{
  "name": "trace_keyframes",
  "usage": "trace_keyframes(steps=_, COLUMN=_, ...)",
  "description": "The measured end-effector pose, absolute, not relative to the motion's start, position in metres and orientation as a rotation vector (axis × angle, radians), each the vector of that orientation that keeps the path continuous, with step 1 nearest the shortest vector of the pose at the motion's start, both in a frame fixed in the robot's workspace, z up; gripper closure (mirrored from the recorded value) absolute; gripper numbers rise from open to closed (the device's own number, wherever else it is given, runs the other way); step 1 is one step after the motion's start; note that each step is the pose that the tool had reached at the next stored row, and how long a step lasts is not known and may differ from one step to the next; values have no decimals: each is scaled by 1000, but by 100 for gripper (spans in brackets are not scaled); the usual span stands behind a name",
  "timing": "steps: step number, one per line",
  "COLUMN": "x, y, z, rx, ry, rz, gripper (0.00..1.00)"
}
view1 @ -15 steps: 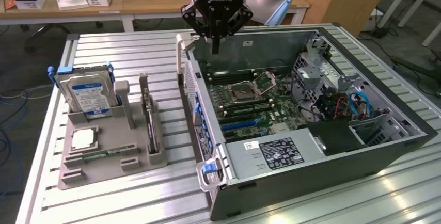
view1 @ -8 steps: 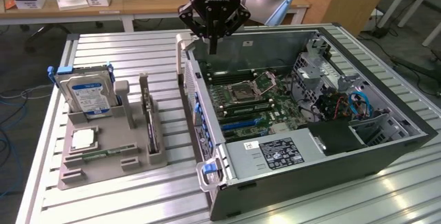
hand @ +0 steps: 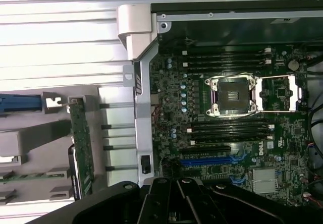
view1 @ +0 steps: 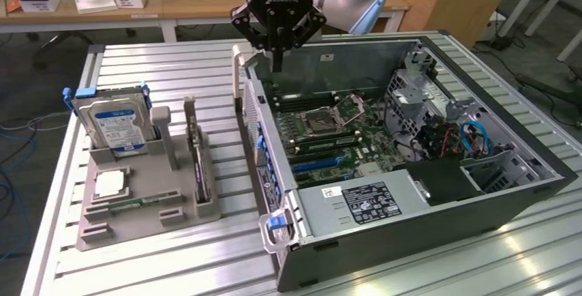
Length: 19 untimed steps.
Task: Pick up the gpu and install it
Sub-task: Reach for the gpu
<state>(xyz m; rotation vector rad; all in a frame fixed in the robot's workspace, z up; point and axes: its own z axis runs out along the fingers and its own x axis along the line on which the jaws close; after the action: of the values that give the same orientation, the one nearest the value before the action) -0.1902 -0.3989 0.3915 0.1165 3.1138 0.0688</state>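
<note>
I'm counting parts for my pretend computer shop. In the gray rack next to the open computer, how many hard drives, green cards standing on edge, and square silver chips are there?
hard drive: 1
gpu (the green card on edge): 1
silver chip: 1
Total: 3

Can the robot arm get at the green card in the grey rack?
Probably yes: the thin green circuit card stands on edge in the grey plastic holder, nothing above it. The black end effector, shut and empty, hangs over the open computer case.
</note>
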Motion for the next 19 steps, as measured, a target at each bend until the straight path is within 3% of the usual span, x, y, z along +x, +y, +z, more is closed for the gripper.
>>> trace_keyframes(steps=19, x=-203, y=-399, z=391, rx=117, ry=3114, rz=69, gripper=90)
